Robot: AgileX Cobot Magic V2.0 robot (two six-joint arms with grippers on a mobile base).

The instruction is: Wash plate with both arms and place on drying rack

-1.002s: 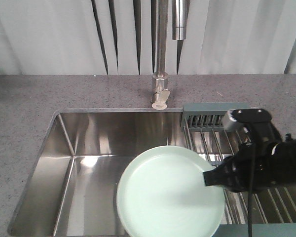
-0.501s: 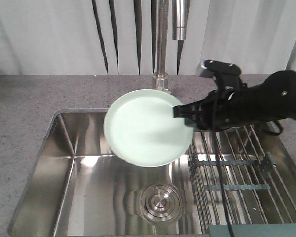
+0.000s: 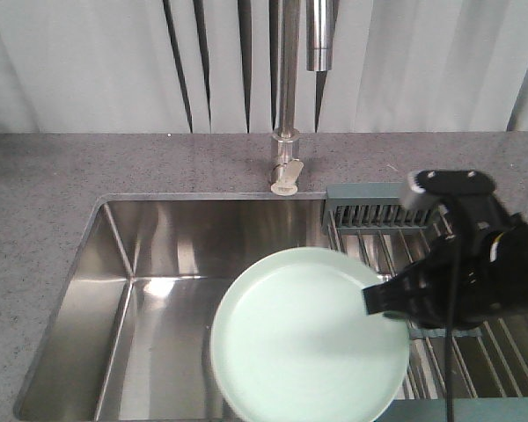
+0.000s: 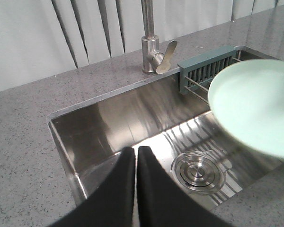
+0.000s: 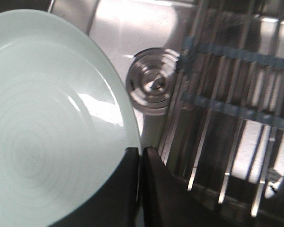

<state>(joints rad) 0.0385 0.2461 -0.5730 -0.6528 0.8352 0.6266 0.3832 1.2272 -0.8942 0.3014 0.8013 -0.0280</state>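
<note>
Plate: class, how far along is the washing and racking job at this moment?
Done: the right gripper holds the plate by its rim above the sink. In hand: shaking off the last water; the left gripper hangs shut and empty. Left: placing on the drying rack.

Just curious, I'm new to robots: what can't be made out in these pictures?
Front view: the round pale mint-green plate covers the steel sink drain; the black right arm hides part of the steel-wire drying rack.
Left wrist view: the frame edge cuts off the plate.
Right wrist view: the rack is blurred.
</note>
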